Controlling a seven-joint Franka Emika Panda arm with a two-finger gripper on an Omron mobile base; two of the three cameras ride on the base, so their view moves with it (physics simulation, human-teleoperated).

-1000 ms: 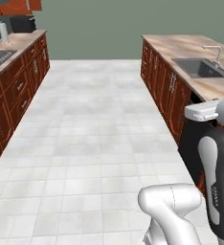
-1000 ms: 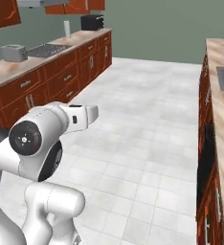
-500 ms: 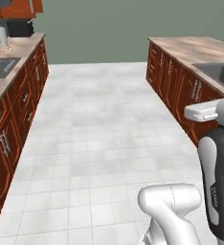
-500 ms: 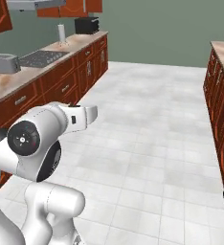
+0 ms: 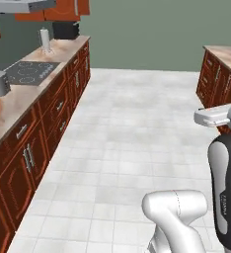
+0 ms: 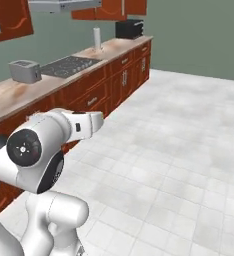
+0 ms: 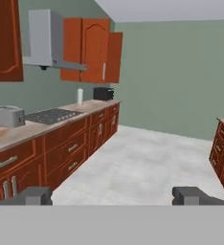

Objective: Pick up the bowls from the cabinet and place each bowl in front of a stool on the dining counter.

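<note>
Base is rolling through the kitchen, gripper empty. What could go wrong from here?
1. The wall cabinet over the far counter has its door open, face-on; the arm may clip it when reaching in.
2. The bowls can't be seen inside it from here, so a grasp pose is unconfirmed.
3. The toaster, cooktop and paper roll sit along the counter to the robot's left; a wide arm swing near it might hit them. The gripper is open.

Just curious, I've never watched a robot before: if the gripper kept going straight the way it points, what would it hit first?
Nothing close. The open gripper points across bare tiled floor toward the far green wall. The way looks free until that wall, though depth is hard to judge.
</note>
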